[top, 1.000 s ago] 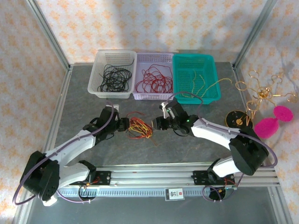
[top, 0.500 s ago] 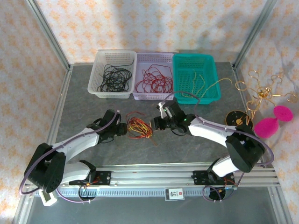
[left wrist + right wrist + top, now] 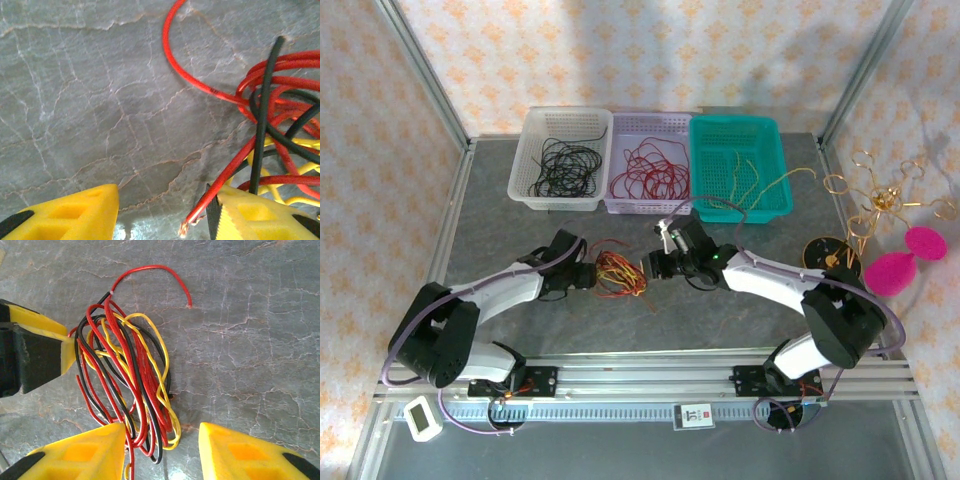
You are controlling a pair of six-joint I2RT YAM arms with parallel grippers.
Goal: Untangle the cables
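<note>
From above, the cables (image 3: 618,273) lie as one red, yellow and black bunch on the grey counter (image 3: 620,335), about midway across it and nearer than three baskets at the far edge: a white basket (image 3: 555,201) with black wire, a purple basket (image 3: 645,206) with red wire and a green basket (image 3: 740,213) with yellow wire. My left hand (image 3: 592,276) sits low at the bunch's left side and my right hand (image 3: 651,268) at its right side. In my left wrist view the yellow fingers (image 3: 75,212) stand wide apart with bare counter between them. The bunch lies to the right, and one red wire's cut end reaches just inside the right finger. I grip nothing there. In my right wrist view that hand is spread wide too. The near end of the bunch lies in the gap against one finger, apart from the other, and a loose red end curls off on the far side.
</note>
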